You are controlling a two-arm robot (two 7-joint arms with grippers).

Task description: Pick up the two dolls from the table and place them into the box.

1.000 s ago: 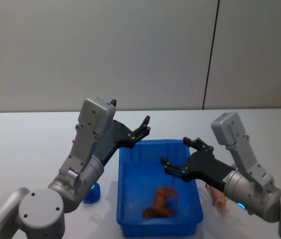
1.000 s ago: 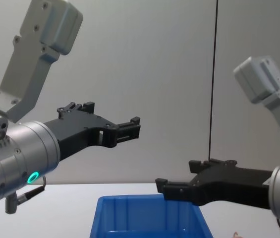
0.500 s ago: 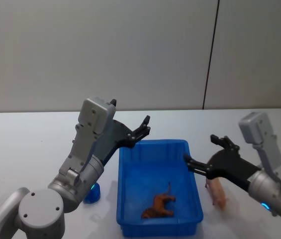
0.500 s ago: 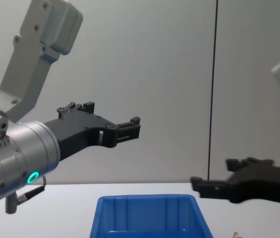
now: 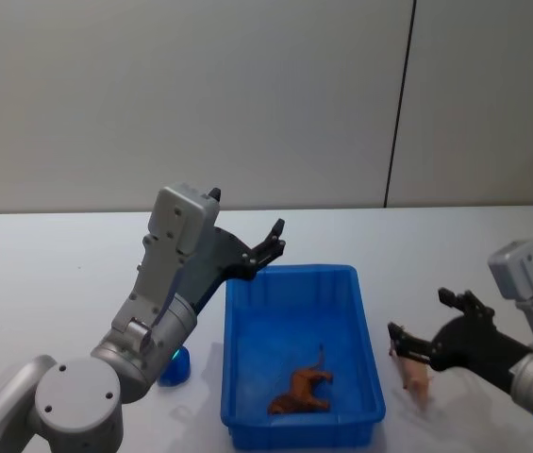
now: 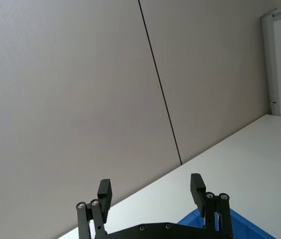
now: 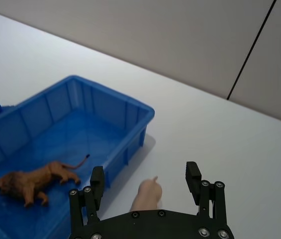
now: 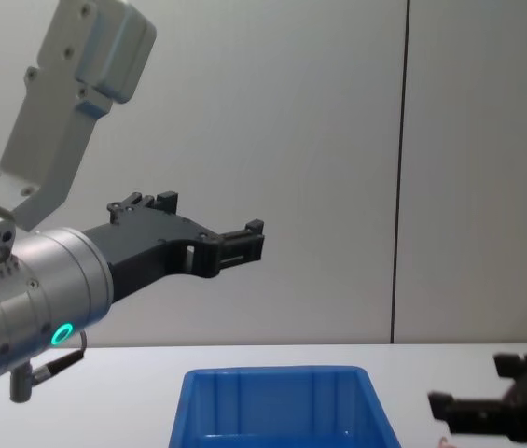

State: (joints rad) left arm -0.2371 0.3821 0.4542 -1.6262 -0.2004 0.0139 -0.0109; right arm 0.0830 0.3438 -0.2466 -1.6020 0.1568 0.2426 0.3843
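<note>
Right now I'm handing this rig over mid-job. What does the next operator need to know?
The left gripper is open and empty, held high near the far left corner of the box.
The right gripper is open and empty, hovering above the pink doll.
The brown lion doll lies inside the box.
The pink doll lies on the table, just right of the box and outside it.
Done: one doll is in the box.
Left: grasp the pink doll, probably with the right gripper, and place it in the box.
</note>
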